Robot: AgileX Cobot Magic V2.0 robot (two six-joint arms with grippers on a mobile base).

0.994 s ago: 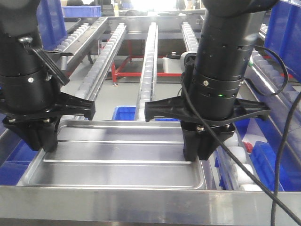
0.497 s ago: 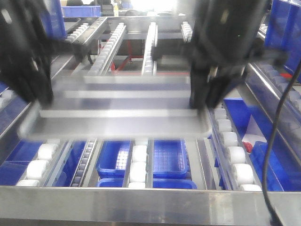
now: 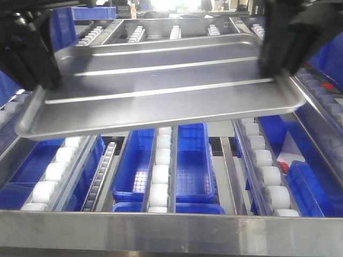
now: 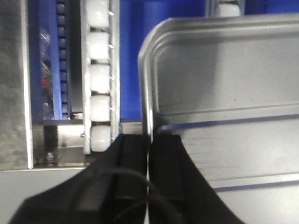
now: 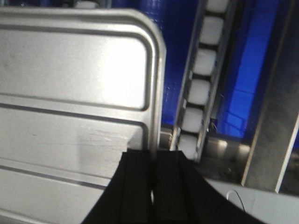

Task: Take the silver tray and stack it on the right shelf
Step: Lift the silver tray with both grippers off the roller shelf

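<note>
The silver tray point(image 3: 166, 85), shiny with two raised ridges along its floor, hangs in the air above the roller lanes, its right side a little higher. My left gripper point(image 3: 40, 72) is shut on its left rim, my right gripper point(image 3: 276, 61) on its right rim. In the left wrist view the black fingers point(image 4: 133, 158) of the left gripper point(image 4: 149, 140) pinch the rim of the tray point(image 4: 224, 93) near a rounded corner. The right gripper point(image 5: 153, 156) likewise clamps the tray's point(image 5: 70, 70) rim. Below lies a flow-rack shelf with white rollers point(image 3: 266, 182) and a shiny front rail point(image 3: 171, 230); I cannot tell whether it is the right shelf.
Blue plastic bins point(image 3: 190, 166) sit under the roller lanes. More blue crates point(image 3: 327, 48) stand at the far right and at the left point(image 3: 13, 193). Further roller lanes point(image 3: 136, 33) run away behind the tray.
The tray lay flat on the rollers near the front rail a second ago. Both grippers have since lifted it up and away from the rail, uncovering the rollers and bins.
</note>
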